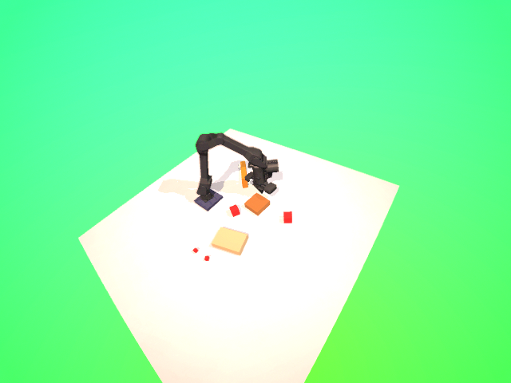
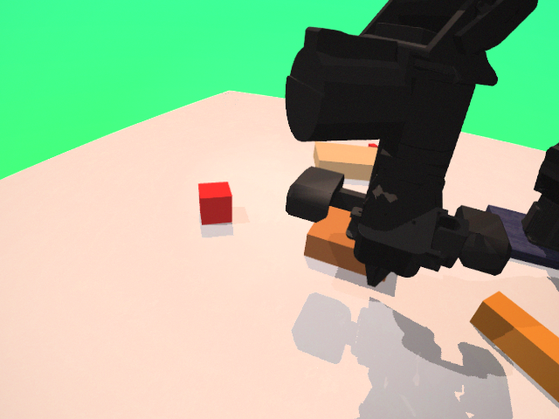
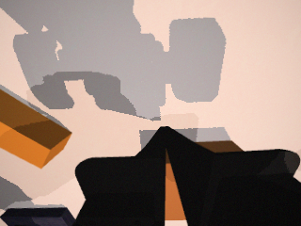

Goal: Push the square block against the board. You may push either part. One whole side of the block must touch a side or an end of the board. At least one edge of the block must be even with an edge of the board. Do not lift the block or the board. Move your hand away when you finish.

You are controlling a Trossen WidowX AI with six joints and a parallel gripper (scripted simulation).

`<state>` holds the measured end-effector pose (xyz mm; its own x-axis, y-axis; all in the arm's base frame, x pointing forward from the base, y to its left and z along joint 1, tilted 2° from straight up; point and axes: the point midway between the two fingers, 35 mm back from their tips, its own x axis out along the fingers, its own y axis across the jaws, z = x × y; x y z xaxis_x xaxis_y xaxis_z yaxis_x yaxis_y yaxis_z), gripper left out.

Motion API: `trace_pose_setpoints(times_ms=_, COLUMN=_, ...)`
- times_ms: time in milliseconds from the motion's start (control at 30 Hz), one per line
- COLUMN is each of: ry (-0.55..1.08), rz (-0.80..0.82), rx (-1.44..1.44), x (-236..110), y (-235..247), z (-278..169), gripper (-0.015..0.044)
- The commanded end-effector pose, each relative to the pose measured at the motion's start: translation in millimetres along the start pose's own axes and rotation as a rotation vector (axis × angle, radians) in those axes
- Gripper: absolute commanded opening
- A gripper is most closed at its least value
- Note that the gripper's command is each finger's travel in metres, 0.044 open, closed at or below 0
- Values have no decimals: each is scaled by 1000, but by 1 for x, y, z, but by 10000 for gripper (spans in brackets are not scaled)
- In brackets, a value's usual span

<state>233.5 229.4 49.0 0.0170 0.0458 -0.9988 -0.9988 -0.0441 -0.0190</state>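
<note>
The square block (image 1: 257, 203) (image 2: 331, 229) (image 3: 228, 146) is orange-brown and lies flat. The board (image 1: 229, 240) (image 2: 345, 154) is pale tan and lies flat, apart from the block, with a wide gap between them. My gripper (image 1: 261, 191) (image 2: 373, 284) (image 3: 164, 130) is shut and empty, fingertips down, over the side of the block that faces away from the board. It hides part of the block in the exterior view and most of it in the wrist view. I cannot tell whether the fingertips touch the block.
An orange bar (image 1: 243, 175) (image 2: 519, 340) (image 3: 33, 129) lies beside the gripper. One red cube (image 1: 235, 211) is between the block and the arm's dark base plate (image 1: 214, 200) (image 2: 514, 230) (image 3: 38, 217); another red cube (image 1: 287, 217) (image 2: 216, 205) stands on the block's other side. Two tiny red cubes lie beyond the board.
</note>
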Motion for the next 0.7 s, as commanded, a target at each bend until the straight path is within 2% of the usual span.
trace_pose_setpoints(times_ms=0, ry=-8, rz=1, rx=6, x=11, y=1, z=1, gripper=0)
trace_pose_setpoints(times_ms=667, ry=-5, rz=1, rx=6, x=10, y=-2, z=-28, gripper=0)
